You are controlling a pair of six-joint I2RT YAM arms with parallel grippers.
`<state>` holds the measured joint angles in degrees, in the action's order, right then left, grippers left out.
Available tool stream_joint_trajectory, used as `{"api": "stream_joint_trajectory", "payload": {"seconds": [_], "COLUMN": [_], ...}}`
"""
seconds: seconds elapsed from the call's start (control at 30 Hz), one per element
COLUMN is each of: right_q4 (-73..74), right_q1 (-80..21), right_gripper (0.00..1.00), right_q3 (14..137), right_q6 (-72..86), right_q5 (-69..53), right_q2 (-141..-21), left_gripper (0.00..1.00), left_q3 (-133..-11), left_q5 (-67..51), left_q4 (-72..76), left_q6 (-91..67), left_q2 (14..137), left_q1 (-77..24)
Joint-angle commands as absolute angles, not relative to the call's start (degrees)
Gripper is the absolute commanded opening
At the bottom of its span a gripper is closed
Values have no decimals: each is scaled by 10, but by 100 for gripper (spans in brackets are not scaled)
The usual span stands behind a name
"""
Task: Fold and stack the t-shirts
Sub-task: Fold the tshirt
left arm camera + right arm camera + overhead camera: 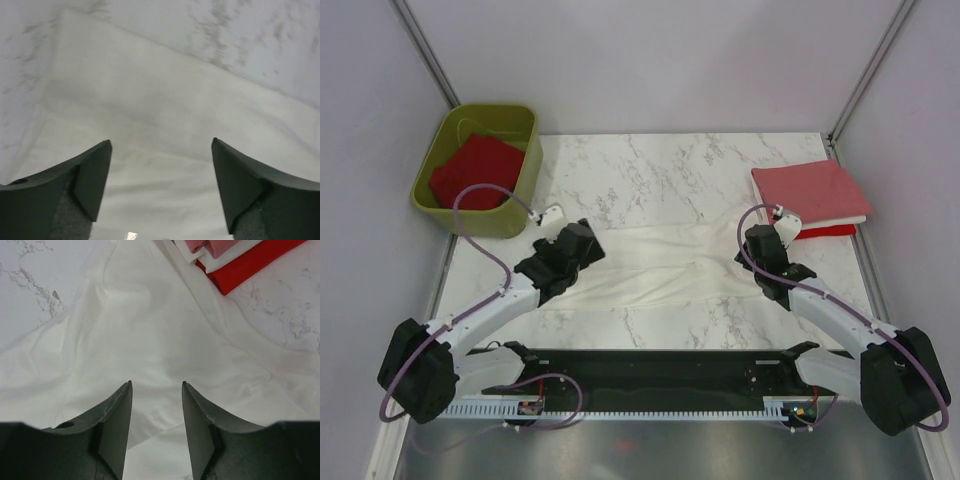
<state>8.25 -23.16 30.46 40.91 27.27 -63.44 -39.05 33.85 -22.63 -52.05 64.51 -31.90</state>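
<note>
A white t-shirt [665, 265] lies spread and wrinkled across the middle of the marble table, between my two grippers. My left gripper [588, 243] hovers over its left end. In the left wrist view its fingers stand wide apart [161, 145] above smooth white cloth [165, 100], holding nothing. My right gripper [758, 240] is over the shirt's right end. Its jaws [156, 385] stand partly open above rumpled white cloth [150, 330], and nothing is pinched between them. At the back right sits a folded stack with a salmon pink t-shirt [810, 188] on top, white under it and a red t-shirt [832, 231] at the bottom.
An olive-green tub [470, 218] stands at the back left with a crumpled red t-shirt [475, 172] inside. The folded stack's red edge [250, 265] shows at the top right of the right wrist view. Grey walls close in the table on three sides.
</note>
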Motion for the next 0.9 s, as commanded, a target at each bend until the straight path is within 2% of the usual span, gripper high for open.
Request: {"api": "stream_joint_trajectory", "payload": {"seconds": [0.0,0.17,0.3,0.57,0.63,0.73,0.87], "right_q4": [84,90,91,92,95,96,95], "right_q1": [-229,-197,-129,-83,-65,-55,-47], "right_gripper": [51,32,20,18,14,14,13], "right_q3": [315,320,321,325,327,325,319], "right_q6": [417,429,438,451,452,453,453], "right_q5": [308,306,244,179,167,156,156], "right_q2": [-641,-673,-713,-776,-785,-788,-773], "left_gripper": [99,97,95,92,91,87,77], "left_q3": [-411,-490,-579,-703,-714,-738,-781], "left_q5": [303,285,261,217,215,196,222], "left_q4": [-43,-2,36,60,62,61,43], "left_q6": [-370,-291,-225,-79,-54,-27,13], "left_q2": [663,783,889,1027,1055,1091,1133], "left_q1": [-409,-517,-574,-665,-671,-677,-696]}}
